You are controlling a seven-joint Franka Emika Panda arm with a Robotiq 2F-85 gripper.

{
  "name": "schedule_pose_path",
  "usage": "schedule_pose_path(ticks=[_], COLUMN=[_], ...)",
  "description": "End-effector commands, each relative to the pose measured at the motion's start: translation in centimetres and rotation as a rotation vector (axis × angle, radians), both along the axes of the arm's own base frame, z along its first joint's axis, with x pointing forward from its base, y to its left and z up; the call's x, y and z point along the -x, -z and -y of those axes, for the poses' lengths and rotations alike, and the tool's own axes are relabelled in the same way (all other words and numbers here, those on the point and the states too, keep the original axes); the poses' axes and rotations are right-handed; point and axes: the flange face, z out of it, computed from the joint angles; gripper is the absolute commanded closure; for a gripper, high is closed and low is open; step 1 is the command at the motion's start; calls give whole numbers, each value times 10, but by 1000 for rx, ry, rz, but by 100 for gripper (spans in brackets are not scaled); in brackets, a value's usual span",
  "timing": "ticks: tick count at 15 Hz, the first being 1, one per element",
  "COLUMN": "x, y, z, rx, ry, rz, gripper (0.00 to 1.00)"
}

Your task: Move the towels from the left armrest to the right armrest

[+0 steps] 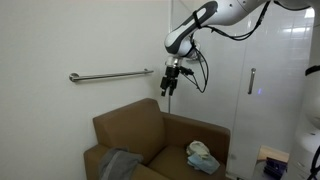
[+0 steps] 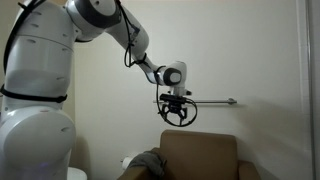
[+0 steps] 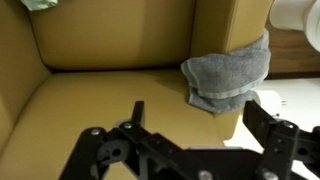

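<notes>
High above the armchair (image 1: 140, 130), we see the gripper (image 1: 170, 88) hanging with jaws spread apart; the grey towel (image 3: 228, 75) drapes over one armrest (image 3: 215, 30), a pale towel (image 1: 202, 157) on the seat near the opposite armrest (image 1: 205, 132).

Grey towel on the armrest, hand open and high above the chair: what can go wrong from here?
1. The grey towel hangs draped over the armrest edge; a pinch may catch one fold only, so it could slip out or drag.
2. The hand, open, sits high near the wall grab bar; depth is unclear, but a wide swing might clip it.
3. A light towel already lies on the opposite side; a drop there could knock it off.
</notes>
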Motion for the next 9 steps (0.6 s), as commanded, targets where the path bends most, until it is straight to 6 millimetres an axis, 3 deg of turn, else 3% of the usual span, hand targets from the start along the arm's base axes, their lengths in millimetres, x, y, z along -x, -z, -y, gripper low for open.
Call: schedule_pose_path(ticks=[1, 3, 5, 6, 7, 9], x=[18, 24, 34, 40, 32, 38], y=[4, 15, 23, 25, 20, 24], z=[-100, -160, -203, -214, -208, -225], rx=[95, 140, 182, 202, 157, 179], ry=[-194, -323, -442, -471, -439, -479], rz=[-14, -16, -29, -20, -36, -38], gripper=[0, 0, 0, 0, 0, 0])
